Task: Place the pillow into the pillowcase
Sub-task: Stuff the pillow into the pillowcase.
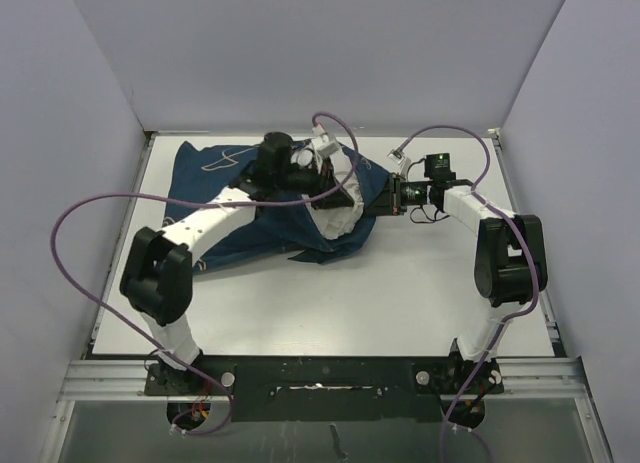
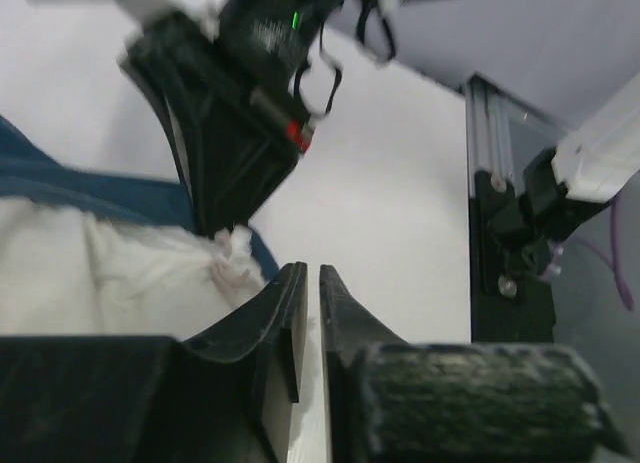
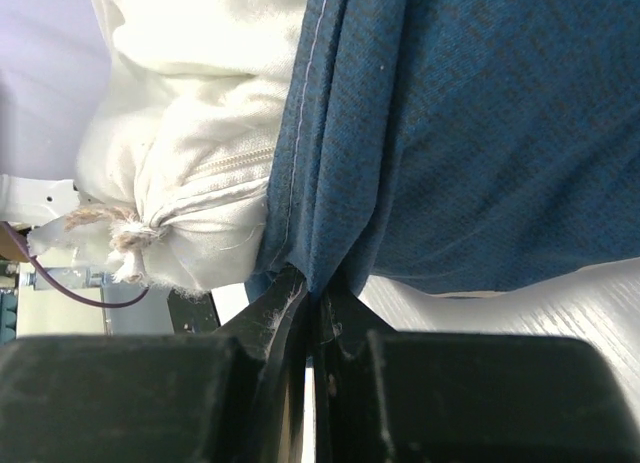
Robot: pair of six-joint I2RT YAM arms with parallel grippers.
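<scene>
No readable text in any view.
The navy-blue fabric pillowcase (image 1: 225,173) bears cream line markings, too small to read.

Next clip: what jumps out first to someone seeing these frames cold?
The navy pillowcase sprawled across the far left of the table, with the white pillow bulging out of its right end. The right gripper has its jaws pinched on the pillowcase's edge, while the left gripper sits beside the pillow, nearly closed, holding nothing.

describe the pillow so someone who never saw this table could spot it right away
On the white table, a navy pillowcase lies across the far left. The pillow pokes out of its right end, between the two grippers. It is the only plain white, lumpy, soft thing, with a gathered pucker at its end.
</scene>
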